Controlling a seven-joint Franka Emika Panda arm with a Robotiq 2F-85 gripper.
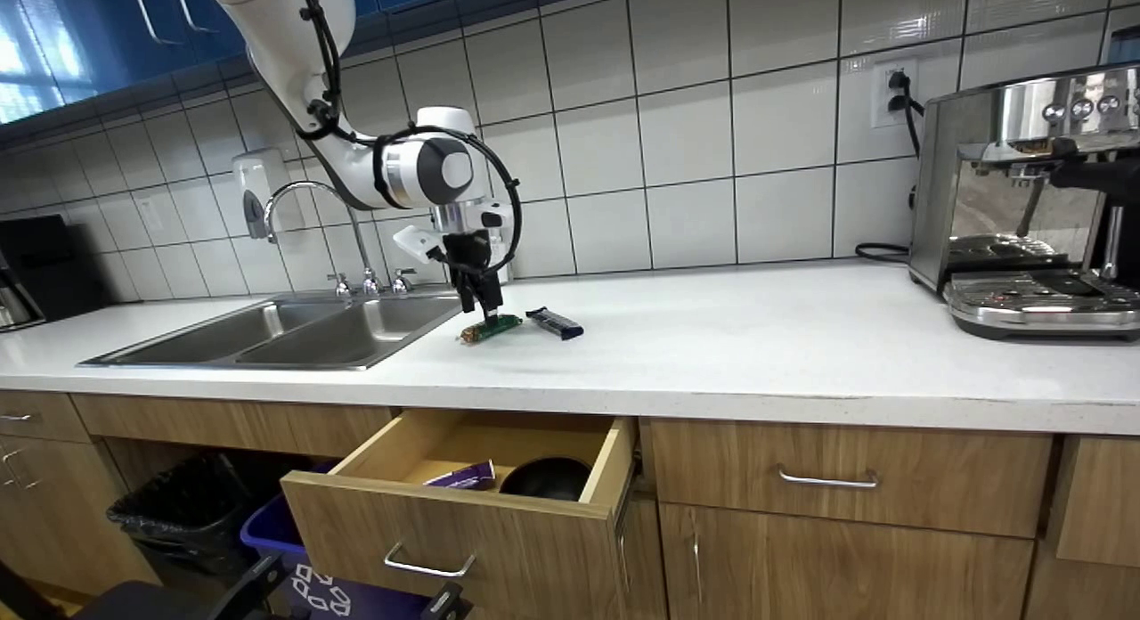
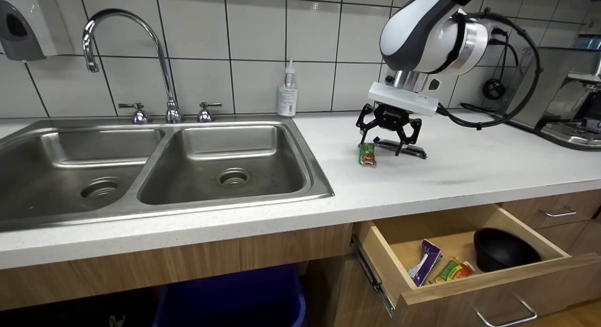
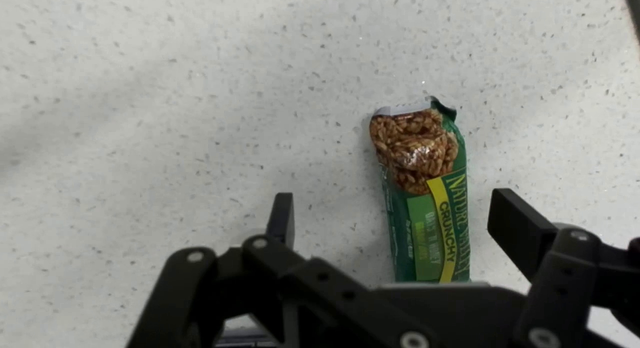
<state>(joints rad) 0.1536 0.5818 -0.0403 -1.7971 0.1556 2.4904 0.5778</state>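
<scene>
My gripper is open and points down just above the counter, in both exterior views (image 1: 480, 312) (image 2: 381, 148) and in the wrist view (image 3: 394, 213). A green granola bar (image 3: 430, 213) lies flat on the counter between the spread fingers, nearer the right finger in the wrist view. Its near end is hidden behind the gripper. The bar also shows in both exterior views (image 1: 492, 327) (image 2: 366, 154). A dark blue wrapped bar (image 1: 555, 322) lies beside it, partly behind a finger in an exterior view (image 2: 414, 151). The gripper holds nothing.
A double sink (image 2: 324, 188) with a faucet (image 2: 172, 113) is beside the bars. Below, an open drawer (image 1: 445, 504) holds a purple wrapper (image 2: 426, 261), an orange-green packet (image 2: 453, 270) and a black bowl (image 2: 502, 249). A bottle (image 2: 288, 99) and an espresso machine (image 1: 935, 183) stand on the counter.
</scene>
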